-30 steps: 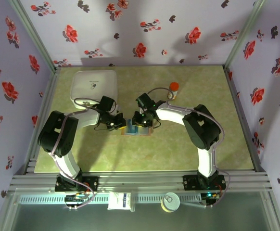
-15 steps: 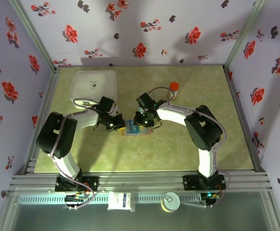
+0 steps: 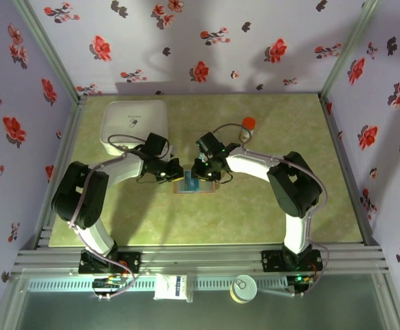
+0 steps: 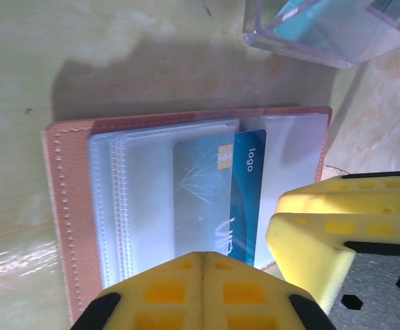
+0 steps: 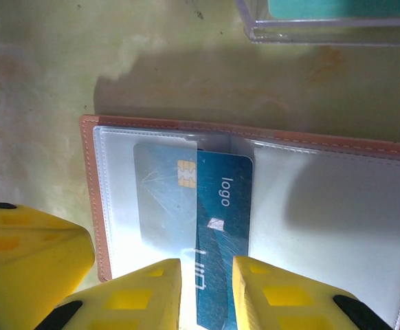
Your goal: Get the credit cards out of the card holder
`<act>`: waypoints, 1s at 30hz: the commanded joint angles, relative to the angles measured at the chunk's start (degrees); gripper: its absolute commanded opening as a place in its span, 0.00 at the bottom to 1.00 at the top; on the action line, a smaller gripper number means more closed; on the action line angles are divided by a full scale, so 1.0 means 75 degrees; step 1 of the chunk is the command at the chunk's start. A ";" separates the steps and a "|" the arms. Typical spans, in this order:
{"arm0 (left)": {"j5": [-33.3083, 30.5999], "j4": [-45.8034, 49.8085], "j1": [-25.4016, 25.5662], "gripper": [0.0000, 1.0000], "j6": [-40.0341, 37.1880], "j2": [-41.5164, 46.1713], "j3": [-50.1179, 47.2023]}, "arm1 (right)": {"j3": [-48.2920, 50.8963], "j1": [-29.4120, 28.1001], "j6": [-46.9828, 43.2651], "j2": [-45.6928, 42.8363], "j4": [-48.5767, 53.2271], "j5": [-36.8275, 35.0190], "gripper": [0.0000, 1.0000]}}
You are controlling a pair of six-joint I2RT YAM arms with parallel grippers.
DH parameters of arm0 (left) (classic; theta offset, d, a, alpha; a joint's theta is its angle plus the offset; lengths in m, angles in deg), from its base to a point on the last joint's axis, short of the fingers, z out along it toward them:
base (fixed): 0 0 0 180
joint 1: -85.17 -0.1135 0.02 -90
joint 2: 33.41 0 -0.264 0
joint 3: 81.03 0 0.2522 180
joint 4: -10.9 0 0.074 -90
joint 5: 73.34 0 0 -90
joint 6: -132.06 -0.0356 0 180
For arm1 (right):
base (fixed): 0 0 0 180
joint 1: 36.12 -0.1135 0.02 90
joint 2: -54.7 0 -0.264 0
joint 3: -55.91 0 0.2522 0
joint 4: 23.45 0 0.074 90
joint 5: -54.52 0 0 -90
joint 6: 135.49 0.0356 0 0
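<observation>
your top camera sits high above the card holder (image 3: 195, 184) and back on its near side, looking steeply down from afar over the whole table (image 3: 289, 213). your left and right wrist cameras both hang close above the card holder (image 4: 145, 206), facing down; they share its clear sleeves, the blue card (image 4: 245, 199) and the clear tray (image 4: 324, 31) just beyond it.

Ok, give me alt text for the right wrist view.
An open tan card holder lies on a green table, a blue chip card half out of its clear pocket. The right gripper, yellow fingers slightly apart, sits over the card's lower end; a clear tray edges the top.
</observation>
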 commanded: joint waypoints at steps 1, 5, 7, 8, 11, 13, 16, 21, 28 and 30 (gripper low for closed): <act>0.0025 0.0208 0.0095 0.01 0.0014 -0.0307 0.0208 | 0.0135 0.0027 0.0006 -0.0058 -0.0036 -0.0034 0.27; 0.0019 0.0091 0.0107 0.00 0.0002 -0.0505 0.0168 | 0.0206 0.0074 0.0013 0.0031 -0.0176 0.0087 0.27; -0.0013 0.0101 0.0107 0.00 -0.0035 -0.0568 0.0146 | 0.0223 0.0097 0.0011 0.0108 -0.0262 0.0184 0.27; -0.0064 0.0111 0.0107 0.00 -0.0050 -0.0583 0.0132 | 0.0238 0.0098 0.0018 0.0152 -0.0303 0.0222 0.27; -0.0231 0.0229 0.0108 0.00 -0.0122 -0.0622 0.0091 | 0.0270 0.0121 0.0025 0.0239 -0.0360 0.0282 0.27; -0.0286 0.0296 0.0116 0.00 -0.0164 -0.0650 0.0079 | 0.0298 0.0133 0.0023 0.0240 -0.0385 0.0275 0.27; -0.0330 0.0342 0.0110 0.00 -0.0184 -0.0673 0.0061 | 0.0346 0.0154 0.0017 0.0242 -0.0367 0.0230 0.27; -0.0350 0.0384 0.0112 0.00 -0.0194 -0.0668 0.0082 | 0.0353 0.0168 0.0011 0.0319 -0.0391 0.0274 0.28; -0.0347 0.0404 0.0107 0.00 -0.0194 -0.0656 0.0117 | 0.0658 0.0203 0.0277 0.0221 -0.1187 0.0801 0.27; -0.0353 0.0407 0.0107 0.00 -0.0194 -0.0623 0.0088 | 0.0796 0.0226 0.0399 0.0144 -0.1519 0.0959 0.26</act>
